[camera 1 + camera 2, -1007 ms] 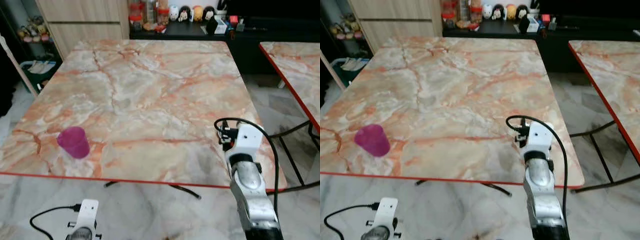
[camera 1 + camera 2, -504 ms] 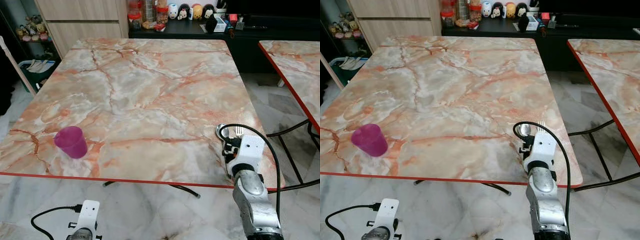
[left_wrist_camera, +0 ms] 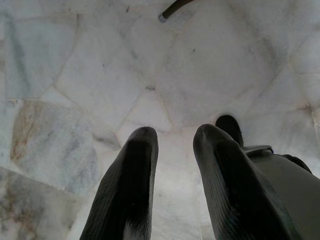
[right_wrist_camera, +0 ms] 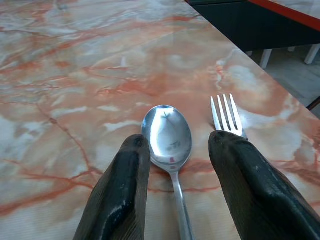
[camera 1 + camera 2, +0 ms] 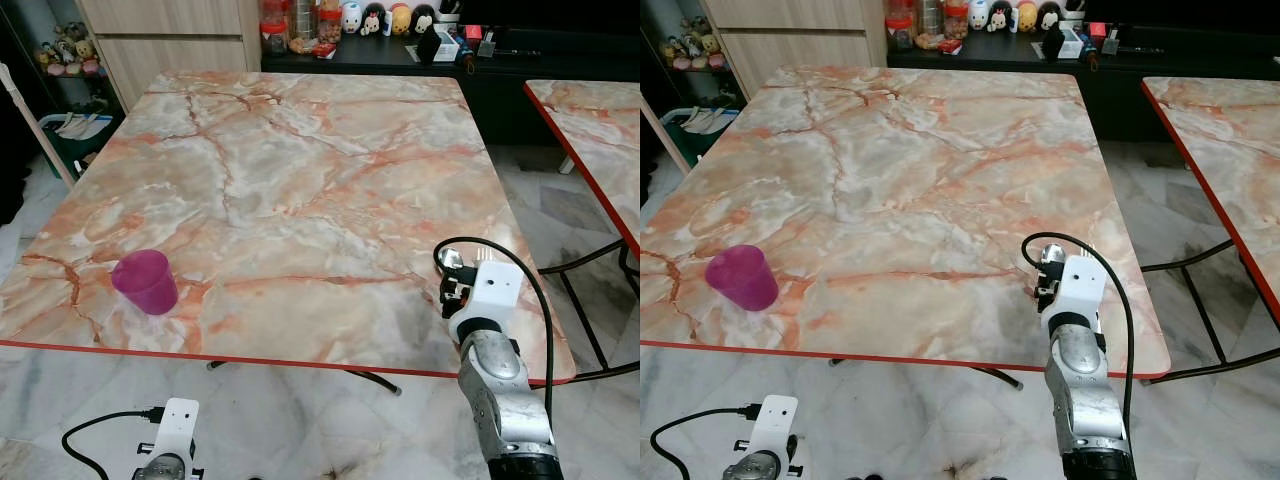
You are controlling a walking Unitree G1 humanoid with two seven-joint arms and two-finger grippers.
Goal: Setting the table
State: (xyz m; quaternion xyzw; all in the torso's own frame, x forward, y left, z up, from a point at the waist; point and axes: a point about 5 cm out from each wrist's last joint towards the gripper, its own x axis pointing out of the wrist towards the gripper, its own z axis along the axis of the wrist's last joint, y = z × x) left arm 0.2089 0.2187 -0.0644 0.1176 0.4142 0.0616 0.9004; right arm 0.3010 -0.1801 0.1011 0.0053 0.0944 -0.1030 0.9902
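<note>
Two black fingers of my right gripper (image 4: 175, 142) stand parted over a spoon (image 4: 167, 134), its bowl between them, a fork (image 4: 226, 113) just beside. Both lie near the marble table's (image 5: 300, 190) right front corner. My left gripper (image 3: 175, 135) hangs parted over floor tiles (image 3: 75, 75); the pink cup (image 5: 146, 282) stands well apart.

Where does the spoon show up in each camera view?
Left eye view: spoon near the table's right front corner, beyond the right wrist.
Right eye view: same spot.
Right wrist view: centre, between the right claw's fingers.
Left wrist view: floor.
Shared landmark: fork alongside.
</note>
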